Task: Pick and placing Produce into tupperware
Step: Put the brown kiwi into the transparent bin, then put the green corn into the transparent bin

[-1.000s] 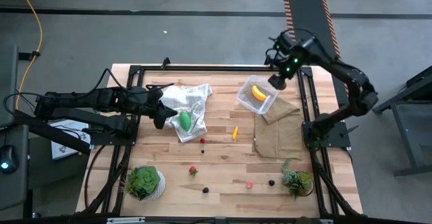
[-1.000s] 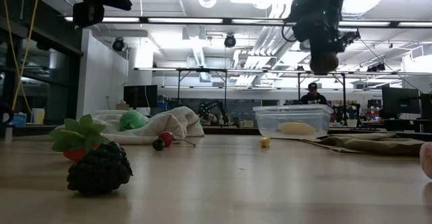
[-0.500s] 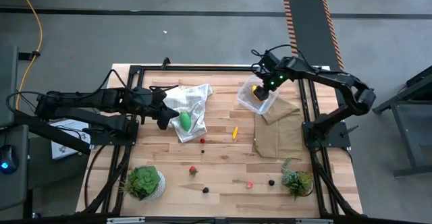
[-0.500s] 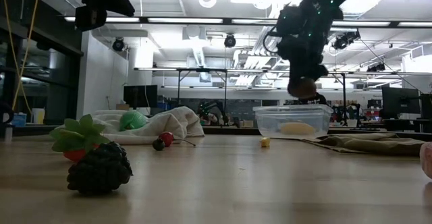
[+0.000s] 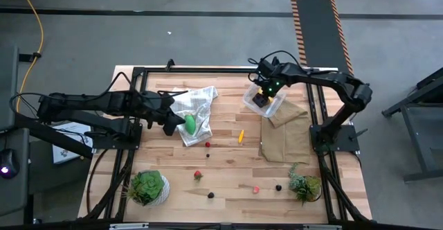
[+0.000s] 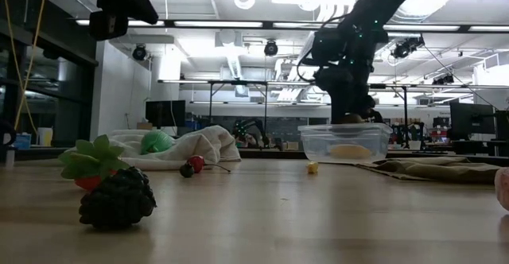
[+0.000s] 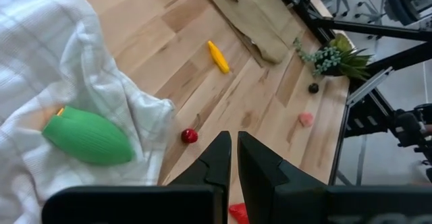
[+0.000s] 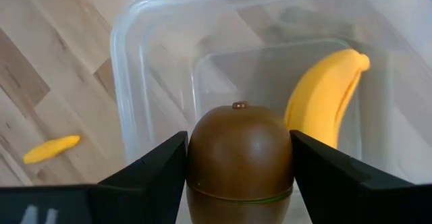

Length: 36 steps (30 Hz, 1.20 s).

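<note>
Two arms, right tool (image 8: 239,177) gripping kiwi (image 8: 239,158) over tupperware (image 8: 145,69) (banana (image 8: 324,96) inside), left tool (image 7: 233,158) clenched.

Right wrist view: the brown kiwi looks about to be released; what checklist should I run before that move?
1. Brown kiwi-like ball gripped in right claw: ok.
2. Kiwi over the small clear square plastic container: ok.
3. Drop spot free beside the yellow banana inside: ok.
4. Kiwi low enough to release gently: cannot tell.
5. Left claw away from the container, shut, over the white checked cloth near the green oval: ok.
</note>
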### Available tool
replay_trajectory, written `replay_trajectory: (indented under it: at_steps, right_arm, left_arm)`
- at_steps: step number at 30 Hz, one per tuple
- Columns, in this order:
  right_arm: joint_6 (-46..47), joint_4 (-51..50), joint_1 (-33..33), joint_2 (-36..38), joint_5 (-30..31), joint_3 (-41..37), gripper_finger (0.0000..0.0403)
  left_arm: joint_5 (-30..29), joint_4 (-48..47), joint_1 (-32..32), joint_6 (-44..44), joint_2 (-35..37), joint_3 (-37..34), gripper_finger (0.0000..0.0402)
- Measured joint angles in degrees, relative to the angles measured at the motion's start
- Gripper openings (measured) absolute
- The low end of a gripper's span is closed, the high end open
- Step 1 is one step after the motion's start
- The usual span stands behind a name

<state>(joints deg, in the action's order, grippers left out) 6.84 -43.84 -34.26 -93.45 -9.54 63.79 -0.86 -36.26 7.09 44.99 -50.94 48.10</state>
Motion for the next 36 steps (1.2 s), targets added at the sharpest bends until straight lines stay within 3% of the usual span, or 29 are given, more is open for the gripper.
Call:
replay_trajectory:
  at_steps: [16, 24, 31, 36]
  right_arm:
    - [-0.78, 1.21, 0.31, -0.11, 0.85, 0.0, 0.0277]
    - [-1.45, -1.16, -0.01, 0.99, 0.85, 0.62, 0.0279]
    - [0.73, -1.21, -0.22, 5.19, 0.73, 6.41, 0.0279]
    - [2.59, 1.37, 0.36, 7.34, -5.91, 11.64, 0.0279]
  left_arm:
    - [0.0, -0.18, 0.0, -1.09, 0.05, 0.0, 0.0017]
    - [3.72, -4.59, 0.0, -4.11, 0.05, 0.0, 0.0017]
    - [3.89, -7.8, 0.0, -4.06, 0.05, 0.0, 0.0017]
    - [2.22, -7.74, 0.0, 2.02, 0.05, 0.0, 0.0017]
